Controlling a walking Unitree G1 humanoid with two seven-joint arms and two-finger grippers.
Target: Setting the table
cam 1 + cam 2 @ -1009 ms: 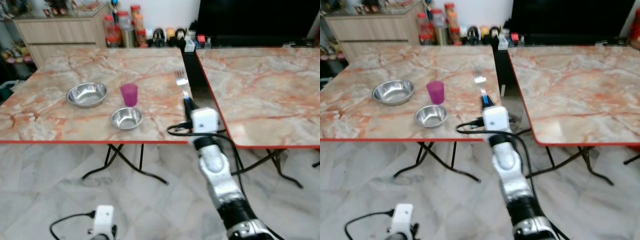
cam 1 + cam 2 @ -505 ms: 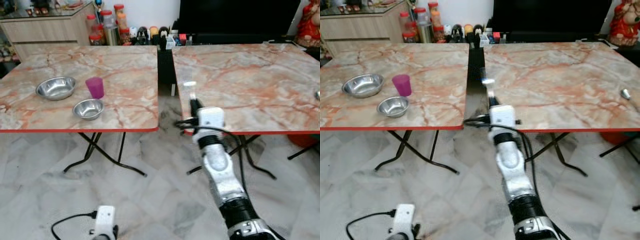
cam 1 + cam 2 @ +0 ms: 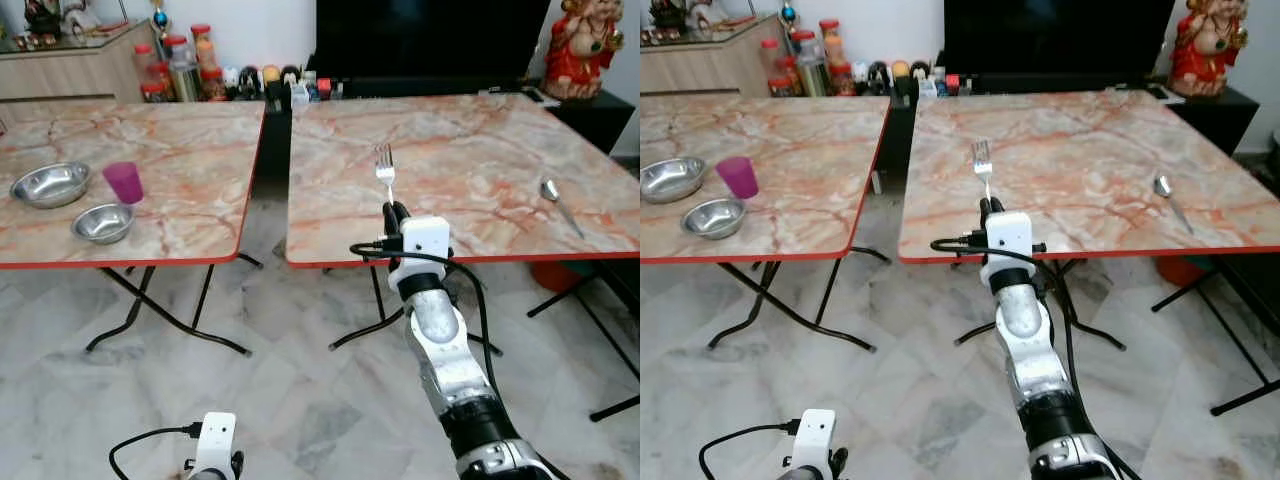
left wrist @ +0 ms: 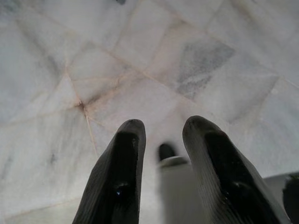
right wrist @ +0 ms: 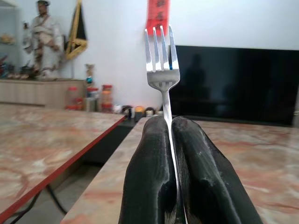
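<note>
1. Fork [image 3: 983, 159] is held nearly level, tines forward, pinched between the closed fingers of the right hand [image 3: 991, 208] at the near edge of the right-hand surface [image 3: 1090, 160].
2. Spoon [image 3: 1166, 197] lies farther right on it.
3. Left hand [image 4: 161, 154] hangs over the floor [image 4: 140, 56], fingers apart.

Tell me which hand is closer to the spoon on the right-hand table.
Right. The right hand, shut on the fork, is raised at the near edge of the table where the spoon lies. The left hand hangs low over the floor, far off.
</note>
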